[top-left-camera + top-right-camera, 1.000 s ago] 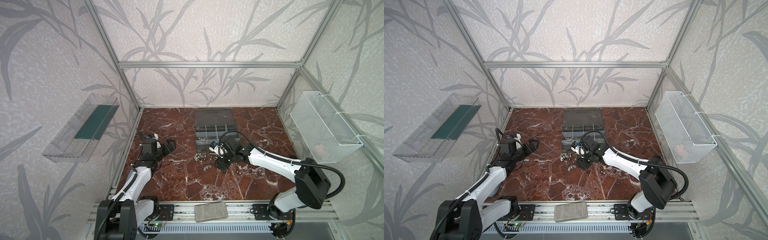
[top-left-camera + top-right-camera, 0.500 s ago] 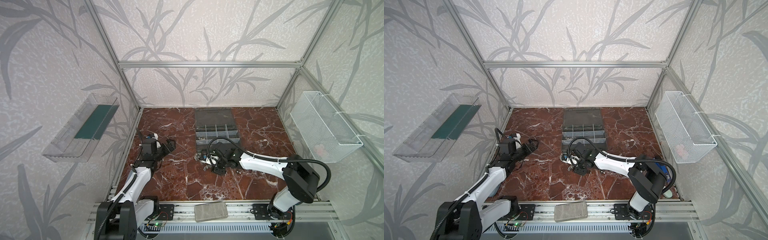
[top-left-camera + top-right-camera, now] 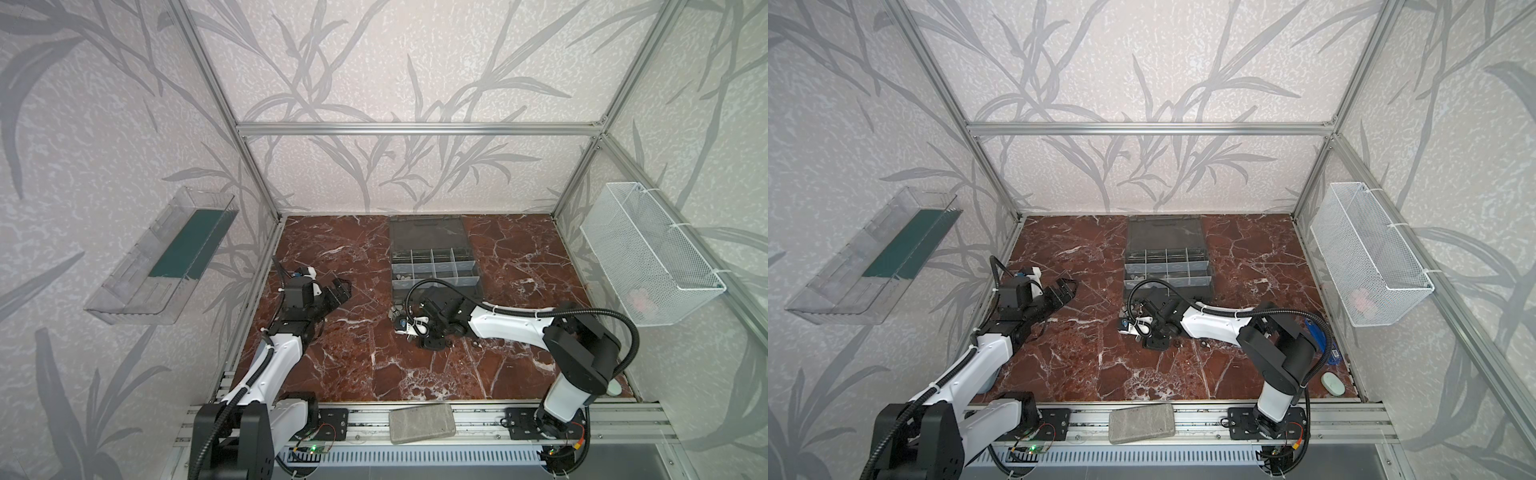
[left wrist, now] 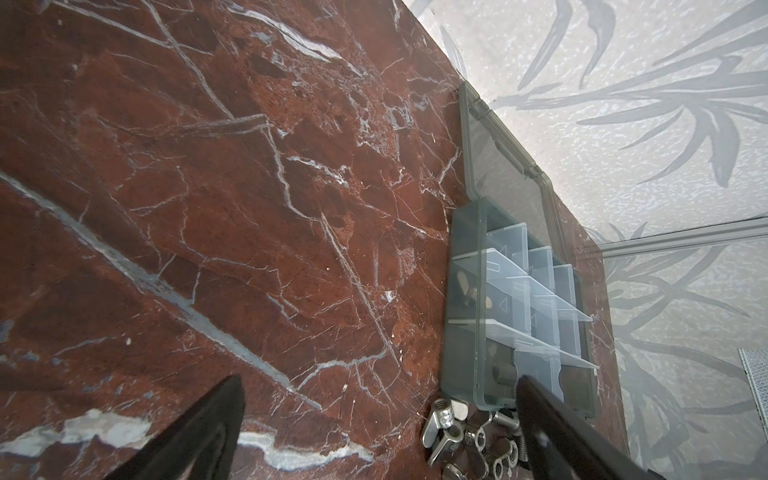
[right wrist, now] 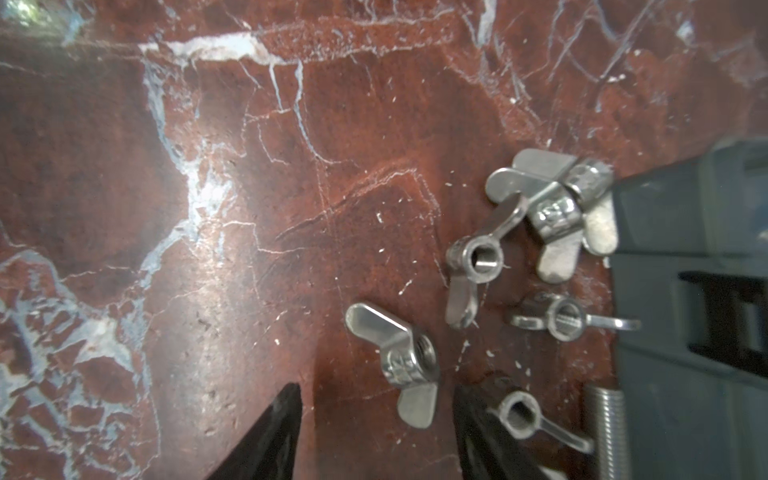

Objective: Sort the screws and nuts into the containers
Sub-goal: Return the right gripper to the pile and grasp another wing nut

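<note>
The dark grey organizer case point(image 3: 434, 270) point(image 3: 1167, 270) lies open at the table's back middle, with a few pieces in one of its clear-walled containers point(image 4: 467, 291). Several silver winged nuts point(image 5: 552, 208) point(image 4: 457, 432) and a screw point(image 5: 602, 432) lie in a pile against its front wall. My right gripper point(image 5: 376, 395) is open, low over the table, with one winged nut point(image 5: 401, 357) between its fingertips. The right arm point(image 3: 507, 328) reaches left along the case front. My left gripper point(image 3: 340, 289) point(image 4: 380, 380) hangs wide open and empty at the left, aimed towards the case.
A white mesh basket point(image 3: 648, 253) hangs on the right wall and a clear tray with a green base point(image 3: 166, 253) on the left wall. A grey block point(image 3: 422, 422) rests on the front rail. Small dark pieces point(image 3: 476, 343) lie right of the right gripper.
The right gripper has swung left and down onto the pile in front of the case. The left arm has not moved.
</note>
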